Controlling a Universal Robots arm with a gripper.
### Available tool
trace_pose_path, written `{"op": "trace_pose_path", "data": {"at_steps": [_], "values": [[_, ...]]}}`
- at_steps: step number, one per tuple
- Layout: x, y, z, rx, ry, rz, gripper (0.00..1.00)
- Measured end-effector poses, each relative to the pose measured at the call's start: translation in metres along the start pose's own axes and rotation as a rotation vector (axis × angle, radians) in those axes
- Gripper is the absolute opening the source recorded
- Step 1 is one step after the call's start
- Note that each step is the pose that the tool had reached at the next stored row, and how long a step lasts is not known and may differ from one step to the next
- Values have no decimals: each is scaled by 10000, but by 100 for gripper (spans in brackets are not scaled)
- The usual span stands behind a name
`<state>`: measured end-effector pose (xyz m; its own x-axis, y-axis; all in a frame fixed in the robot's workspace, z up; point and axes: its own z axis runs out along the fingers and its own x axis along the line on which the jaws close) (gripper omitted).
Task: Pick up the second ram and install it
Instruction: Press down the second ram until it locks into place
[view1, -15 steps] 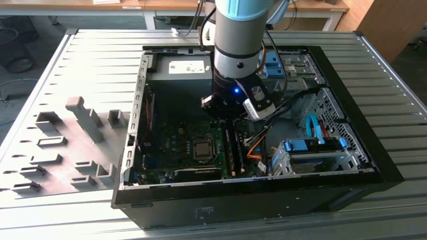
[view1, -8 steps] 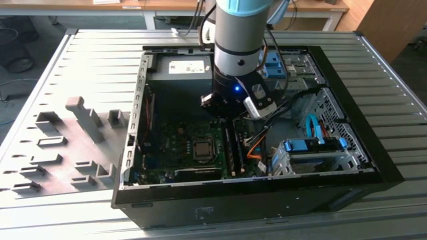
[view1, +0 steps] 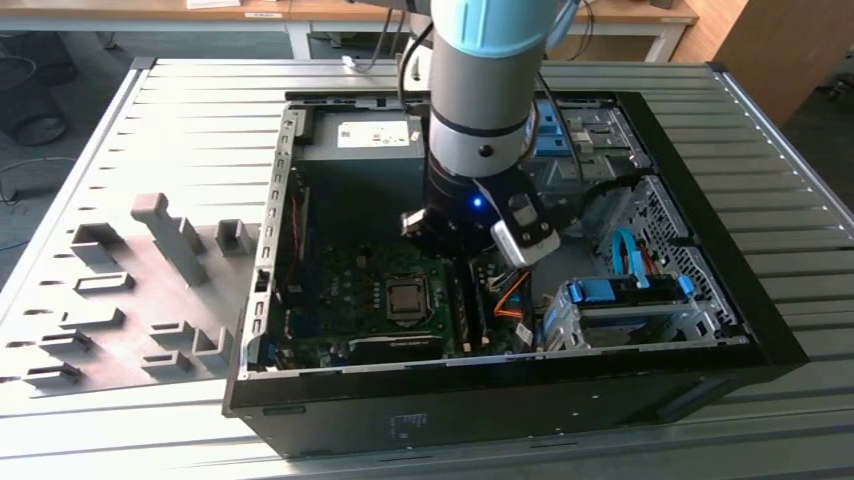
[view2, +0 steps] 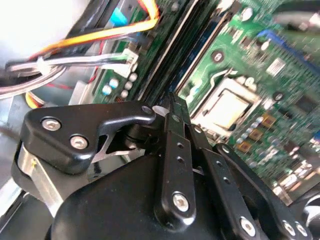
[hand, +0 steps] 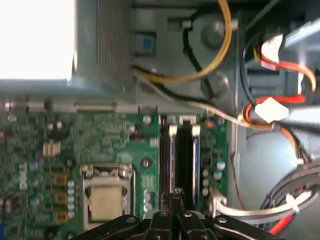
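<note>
Gripper (hand: 177, 196) tight above seated second ram (hand: 184, 150)

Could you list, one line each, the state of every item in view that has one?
Claw: fingers closed together, directly over the memory slots.
Second ram: standing seated in its motherboard slot.
PC case: lying on its side, side panel off, interior exposed.
Processor socket: silver chip in place, no cooler on it.
Grey holder blocks: empty, on the table beside the case.
</note>
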<state>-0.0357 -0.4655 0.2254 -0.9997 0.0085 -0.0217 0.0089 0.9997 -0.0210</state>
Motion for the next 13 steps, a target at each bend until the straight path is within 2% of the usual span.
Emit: {"op": "trace_pose_path", "data": {"at_steps": [3, 8, 11, 13], "values": [[3, -109, 6, 24, -1, -1, 11], [2, -244, 26, 204, 10, -5, 11], [3, -268, 46, 313, 11, -6, 11], [3, -274, 62, 323, 12, -8, 11]]}}
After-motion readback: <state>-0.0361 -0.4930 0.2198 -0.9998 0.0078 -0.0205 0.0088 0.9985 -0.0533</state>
